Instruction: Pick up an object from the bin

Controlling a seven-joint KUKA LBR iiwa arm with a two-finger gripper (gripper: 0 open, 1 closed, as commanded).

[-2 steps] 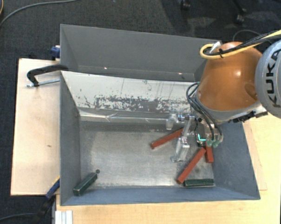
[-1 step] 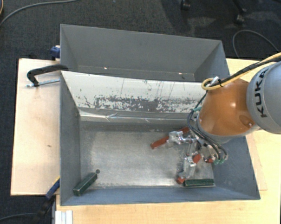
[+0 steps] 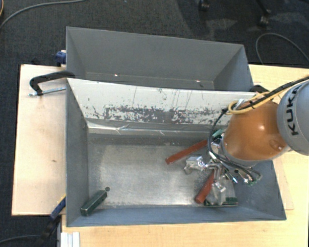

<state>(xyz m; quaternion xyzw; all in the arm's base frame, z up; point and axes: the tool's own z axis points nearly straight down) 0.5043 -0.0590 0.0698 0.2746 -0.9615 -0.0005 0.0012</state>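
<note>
Dark carpeted floor with loose cables toward 12 o'clock, and on a pale wooden worktop (image 3: 36, 141) a grey metal bin (image 3: 147, 53) with steep sloping walls. Scuffed and scratched along the far wall, dull and brushed across the flat floor. Wide bare floor from the centre out to 9 o'clock, free for moving; tight from 3 to 5 o'clock, hard against the right wall beside the arm. Down at 7 o'clock, well apart from everything else, a dark green blocky piece (image 3: 93, 201) with a small black knob at its upper end, lying close to the near wall. At 4 o'clock, a small heap: a long reddish-brown stick (image 3: 186, 152) slanting up toward the right, a shiny silver metal part (image 3: 193, 164) just beside its lower end, a second, shorter reddish-brown stick (image 3: 205, 189) leaning steeply, and a flat dark green piece (image 3: 224, 202) at the heap's near edge. Right over this heap, the pincer (image 3: 219, 179), hanging beneath a smooth rounded orange cover (image 3: 251, 137) with dark cables looped round it. Low among the silver metal part and the shorter reddish-brown stick; touching or just apart, cannot tell. Spread or pressed together: cannot tell either, hidden by cover and clutter.
</note>
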